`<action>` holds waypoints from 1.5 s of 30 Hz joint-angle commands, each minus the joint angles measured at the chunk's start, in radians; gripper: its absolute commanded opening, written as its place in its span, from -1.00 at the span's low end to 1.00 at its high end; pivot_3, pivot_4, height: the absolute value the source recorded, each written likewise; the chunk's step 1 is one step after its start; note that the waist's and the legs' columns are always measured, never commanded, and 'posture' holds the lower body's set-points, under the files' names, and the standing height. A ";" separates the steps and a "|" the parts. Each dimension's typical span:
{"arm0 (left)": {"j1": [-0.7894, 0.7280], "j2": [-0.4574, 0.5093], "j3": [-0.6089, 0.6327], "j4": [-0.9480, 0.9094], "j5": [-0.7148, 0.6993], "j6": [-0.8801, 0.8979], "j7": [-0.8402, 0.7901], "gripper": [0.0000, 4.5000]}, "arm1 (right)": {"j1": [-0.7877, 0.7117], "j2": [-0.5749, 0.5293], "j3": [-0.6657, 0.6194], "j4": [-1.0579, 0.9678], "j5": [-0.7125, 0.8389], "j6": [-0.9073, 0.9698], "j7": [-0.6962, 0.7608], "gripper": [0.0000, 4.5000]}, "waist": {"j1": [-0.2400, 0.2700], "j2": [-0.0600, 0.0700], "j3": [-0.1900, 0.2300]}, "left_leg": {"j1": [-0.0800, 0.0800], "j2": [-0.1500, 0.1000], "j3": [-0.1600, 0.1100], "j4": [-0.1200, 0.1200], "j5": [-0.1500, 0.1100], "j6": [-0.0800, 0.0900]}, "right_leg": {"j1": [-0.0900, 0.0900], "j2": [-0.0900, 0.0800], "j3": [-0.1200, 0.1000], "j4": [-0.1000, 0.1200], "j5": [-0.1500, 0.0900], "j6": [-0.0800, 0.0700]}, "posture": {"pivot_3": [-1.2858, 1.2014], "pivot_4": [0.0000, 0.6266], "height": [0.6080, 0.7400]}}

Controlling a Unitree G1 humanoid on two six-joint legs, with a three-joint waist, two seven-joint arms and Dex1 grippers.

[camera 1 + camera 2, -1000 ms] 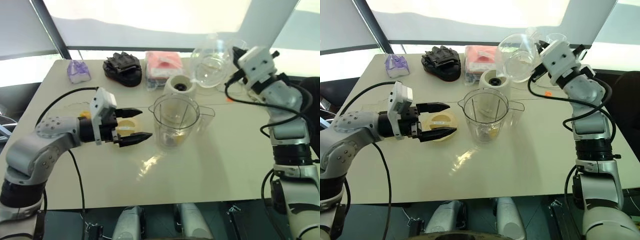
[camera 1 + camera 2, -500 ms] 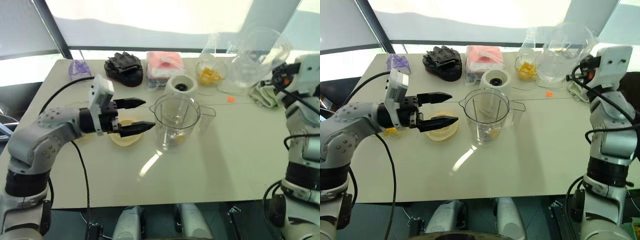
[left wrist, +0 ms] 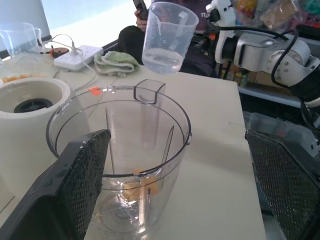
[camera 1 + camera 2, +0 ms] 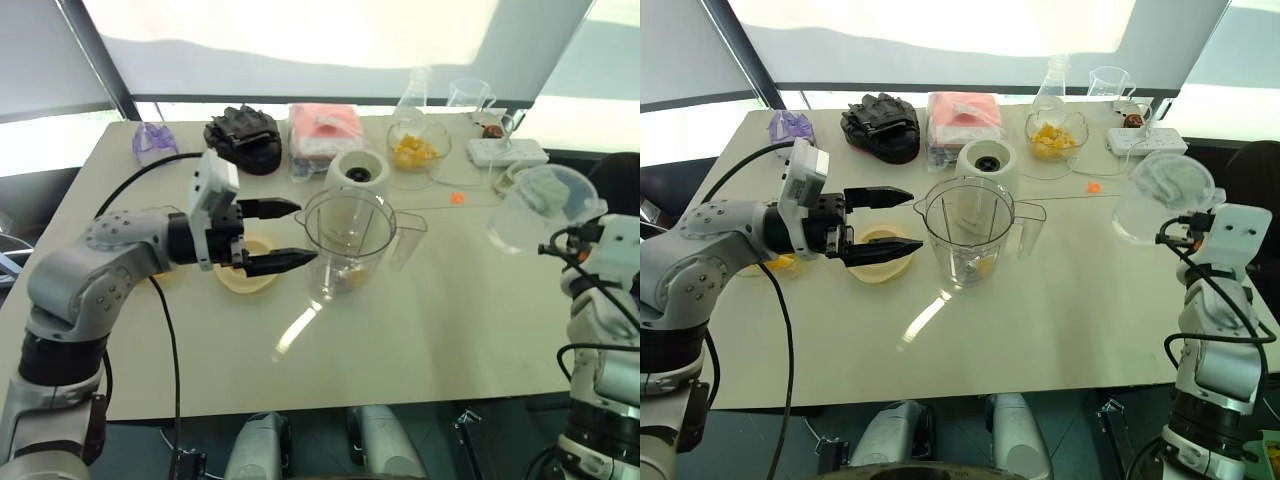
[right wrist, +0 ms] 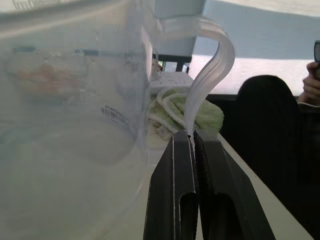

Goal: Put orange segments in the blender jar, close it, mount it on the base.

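Left tool (image 4: 285, 235) gapes beside blender jar (image 4: 348, 243); right tool (image 5: 194, 145) clamps clear jug (image 4: 1160, 195) over table edge (image 4: 1240, 300)

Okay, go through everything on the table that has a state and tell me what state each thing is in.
blender jar: upright, lid off, a few orange segments at the bottom, not on the base.
base: socket bare, behind the jar.
cream lid: flat on the table.
glass bowl: upright, holding orange pieces.
clear measuring cup: lifted off the table, tilted.
left gripper: open, beside the jar.
right gripper: shut on the cup's handle.
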 commanded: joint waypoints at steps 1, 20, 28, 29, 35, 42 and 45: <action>-0.001 -0.003 0.011 -0.022 0.003 -0.020 0.002 1.00 | 0.024 0.000 -0.016 0.045 -0.019 -0.114 -0.005 -0.97 | -0.001 0.000 0.000 | 0.000 0.000 0.000 0.000 0.000 0.000 | 0.000 0.000 0.000 0.000 0.000 0.000 | 0.03 -0.52 1.00; 0.045 -0.028 0.016 -0.071 -0.013 -0.003 0.078 1.00 | -0.140 0.110 -0.032 0.465 -0.046 -0.393 -0.344 -0.97 | -0.002 0.000 0.000 | 0.008 0.001 0.001 -0.001 0.000 0.000 | 0.005 0.000 0.003 0.002 0.000 0.000 | 0.03 -0.52 1.00; 0.052 -0.044 0.009 -0.078 -0.009 -0.003 0.099 1.00 | -0.160 0.187 -0.018 0.490 -0.019 -0.359 -0.439 -0.97 | -0.004 0.000 0.000 | 0.008 0.001 0.001 -0.001 0.000 0.000 | 0.005 0.000 0.003 0.002 0.000 0.000 | 0.03 -0.52 1.00; 0.052 -0.046 0.008 -0.079 -0.008 -0.003 0.099 1.00 | -0.166 0.195 -0.021 0.499 -0.011 -0.353 -0.446 -0.97 | -0.004 0.000 0.000 | 0.008 0.002 0.001 -0.001 0.000 0.000 | 0.005 0.000 0.003 0.002 0.000 0.000 | 0.03 -0.52 1.00; 0.053 -0.049 0.007 -0.081 -0.006 0.000 0.105 1.00 | -0.203 0.202 -0.040 0.558 0.029 -0.337 -0.478 -0.97 | -0.003 0.000 0.000 | 0.007 0.002 0.001 -0.001 0.000 0.000 | 0.005 0.000 0.003 0.001 0.000 0.000 | 0.03 -0.52 1.00; 0.054 -0.051 0.007 -0.084 -0.004 -0.002 0.111 1.00 | -0.205 0.182 -0.018 0.593 0.006 -0.336 -0.482 -0.97 | -0.003 0.000 0.000 | 0.007 0.002 0.001 -0.001 0.000 0.000 | 0.006 0.000 0.003 0.000 0.000 0.000 | 0.03 -0.52 1.00; 0.054 -0.051 0.007 -0.086 -0.004 -0.002 0.112 1.00 | -0.193 0.177 -0.002 0.585 -0.010 -0.334 -0.482 -0.72 | -0.003 0.000 0.000 | 0.007 0.002 0.001 -0.001 0.000 0.000 | 0.006 0.000 0.003 0.000 0.000 0.000 | 0.03 -0.52 1.00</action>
